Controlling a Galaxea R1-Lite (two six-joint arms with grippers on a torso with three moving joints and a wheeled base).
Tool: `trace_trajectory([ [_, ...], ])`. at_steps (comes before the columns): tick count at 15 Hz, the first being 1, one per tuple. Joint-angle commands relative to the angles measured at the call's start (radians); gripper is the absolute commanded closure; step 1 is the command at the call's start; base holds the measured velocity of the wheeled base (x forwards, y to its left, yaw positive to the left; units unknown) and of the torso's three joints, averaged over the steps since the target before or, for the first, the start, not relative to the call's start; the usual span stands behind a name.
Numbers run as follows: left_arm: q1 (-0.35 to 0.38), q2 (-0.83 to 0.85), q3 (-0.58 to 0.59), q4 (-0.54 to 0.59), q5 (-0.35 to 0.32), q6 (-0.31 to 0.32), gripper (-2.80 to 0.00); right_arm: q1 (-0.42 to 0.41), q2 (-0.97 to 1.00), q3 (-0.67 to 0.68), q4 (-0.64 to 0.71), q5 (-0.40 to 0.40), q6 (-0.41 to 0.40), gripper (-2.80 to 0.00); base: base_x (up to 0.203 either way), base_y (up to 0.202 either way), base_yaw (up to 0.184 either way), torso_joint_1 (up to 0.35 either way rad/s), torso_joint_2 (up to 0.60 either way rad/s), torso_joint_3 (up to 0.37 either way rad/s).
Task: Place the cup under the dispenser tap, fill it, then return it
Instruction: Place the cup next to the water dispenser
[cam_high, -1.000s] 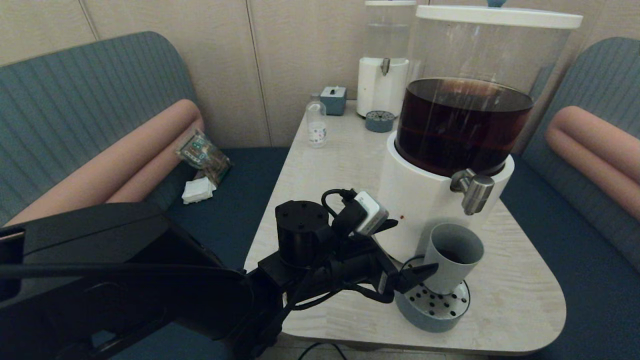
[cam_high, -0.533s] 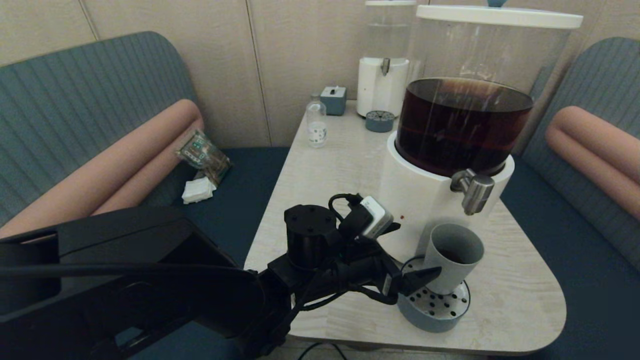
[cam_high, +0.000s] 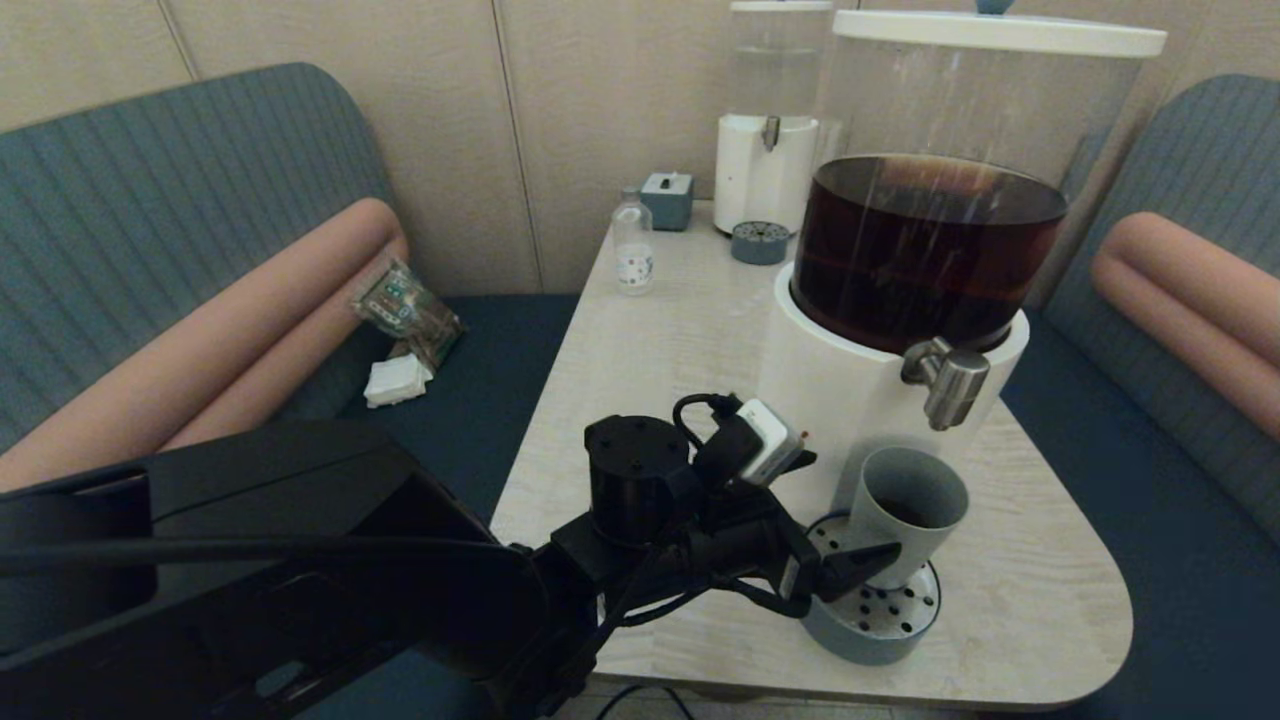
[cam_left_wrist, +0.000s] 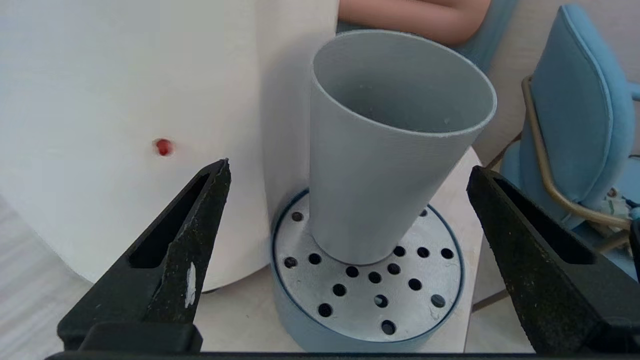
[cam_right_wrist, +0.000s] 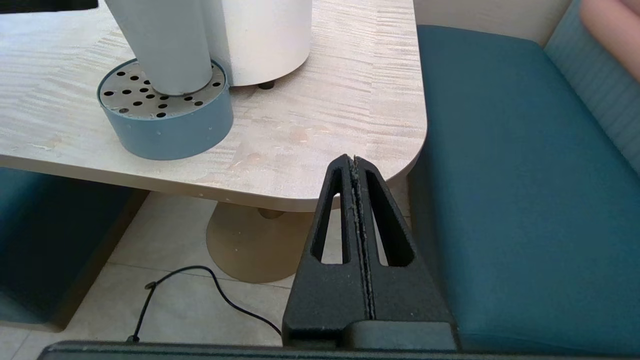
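The grey-blue cup stands upright on a round perforated drip tray, directly below the steel dispenser tap of the large dispenser of dark liquid. My left gripper reaches in from the left, level with the cup's lower half. In the left wrist view it is open wide, the cup lies ahead between the two fingers, and neither finger touches it. My right gripper is shut on nothing, parked low off the table's near right corner.
At the table's far end stand a small clear bottle, a grey box, a smaller dispenser and its small tray. Teal benches flank the table. A cable lies on the floor.
My left arm has moved forward and right, bringing the open fingers closer around the cup. The cup and tap have not moved.
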Motion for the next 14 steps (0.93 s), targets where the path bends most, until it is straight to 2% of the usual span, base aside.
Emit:
trace_trajectory([
  [1, -0.005, 0.01, -0.008, -0.007, -0.002, 0.0, -2.8, 0.001, 0.001, 0.0, 0.0, 0.0, 0.0, 0.0, 0.0, 0.0, 0.0, 0.0, 0.0, 0.0],
  [14, -0.019, 0.071, -0.086, -0.008, -0.004, -0.002, -2.8, -0.001, 0.001, 0.0, 0.0, 0.0, 0.0, 0.0, 0.0, 0.0, 0.0, 0.0, 0.0, 0.0],
])
